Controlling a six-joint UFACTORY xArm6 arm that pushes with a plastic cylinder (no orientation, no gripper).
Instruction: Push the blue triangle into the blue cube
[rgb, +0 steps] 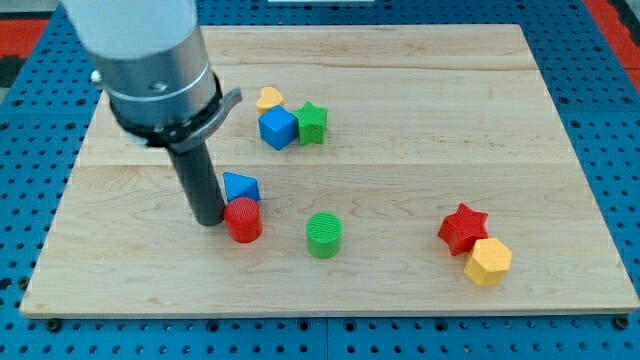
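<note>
Wood, pale and planked, is what your bench (400, 150) is made of, and it sits on a blue perforated base. Nearest you, at the view's bottom right, a yellow hexagonal block (488, 262) touches a red star (462, 228) just above it. Further toward the view's left, a green cylinder (323, 234) stands alone near the bench's middle. Left of that, a red cylinder (243, 219) sits right beside my tip (210, 221), which is planted at its left side. The blue triangle (240, 187) lies just behind the red cylinder and immediately to the right of the rod, close enough that you cannot tell whether they touch. Further back, toward the view's top, the blue cube (277, 128) stands well apart from the triangle, with a green star (312, 123) pressed to its right and a yellow heart-like block (269, 98) behind it. There is no hand on this arm, only the rod.
</note>
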